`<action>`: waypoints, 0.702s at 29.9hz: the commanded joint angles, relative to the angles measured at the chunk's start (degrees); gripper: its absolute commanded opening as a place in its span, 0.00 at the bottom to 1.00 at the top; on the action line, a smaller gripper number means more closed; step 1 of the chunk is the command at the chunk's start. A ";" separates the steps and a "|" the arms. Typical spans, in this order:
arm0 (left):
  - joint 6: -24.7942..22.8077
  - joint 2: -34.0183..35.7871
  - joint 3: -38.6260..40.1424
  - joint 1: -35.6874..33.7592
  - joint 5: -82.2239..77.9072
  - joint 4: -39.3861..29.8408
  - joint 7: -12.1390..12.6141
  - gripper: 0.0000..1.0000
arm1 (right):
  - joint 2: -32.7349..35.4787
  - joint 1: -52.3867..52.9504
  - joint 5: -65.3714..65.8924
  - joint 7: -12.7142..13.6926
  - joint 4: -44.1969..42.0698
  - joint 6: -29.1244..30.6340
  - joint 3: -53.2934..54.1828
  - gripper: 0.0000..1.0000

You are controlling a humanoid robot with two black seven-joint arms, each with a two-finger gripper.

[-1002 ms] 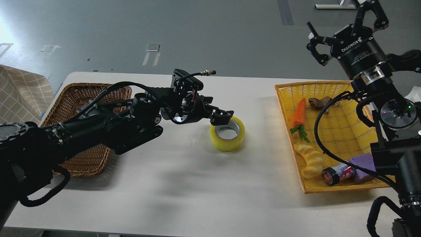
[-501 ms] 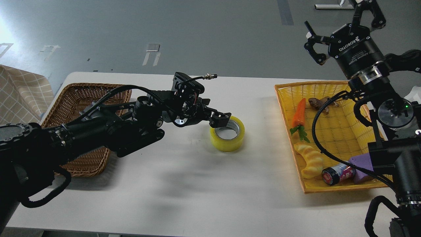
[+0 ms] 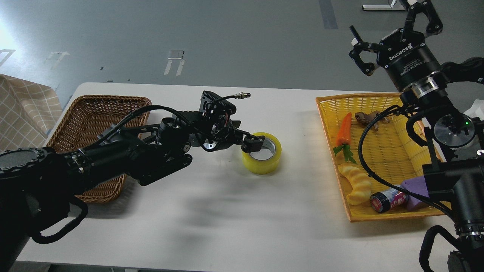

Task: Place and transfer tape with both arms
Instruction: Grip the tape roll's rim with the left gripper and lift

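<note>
While the tape [image 3: 261, 153] lies flat on the white table [image 3: 211, 211], about in its middle, the left gripper [image 3: 254, 144] reaches over its far-left rim, and one dark fingertip [image 3: 257, 145] covers part of the grey-white core; I cannot tell if the jaws are wide or already holding the roll. High above the yellow basket [image 3: 382, 100], the right gripper [image 3: 393, 41] has its jaws spread wide and empty, with the top finger cut off by the frame edge.

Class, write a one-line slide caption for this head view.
Left gripper reaches the yellow tape roll on the white table; right gripper waits raised, open.
</note>
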State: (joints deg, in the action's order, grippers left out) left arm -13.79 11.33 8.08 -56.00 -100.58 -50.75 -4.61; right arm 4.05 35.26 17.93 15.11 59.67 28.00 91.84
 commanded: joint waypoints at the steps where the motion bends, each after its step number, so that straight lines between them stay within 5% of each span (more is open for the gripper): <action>1: -0.01 -0.08 0.00 0.28 -0.05 0.04 0.04 0.96 | -0.01 -0.01 0.00 0.00 0.01 0.00 0.00 0.99; 21: -0.09 -2.72 -2.46 0.98 0.47 3.82 0.21 0.96 | -0.09 -0.28 0.00 -0.09 0.01 0.00 -0.08 0.99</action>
State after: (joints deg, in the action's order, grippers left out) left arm -13.88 9.35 5.79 -55.19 -100.13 -47.42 -4.38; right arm 3.96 35.04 17.93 15.02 59.67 28.00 91.81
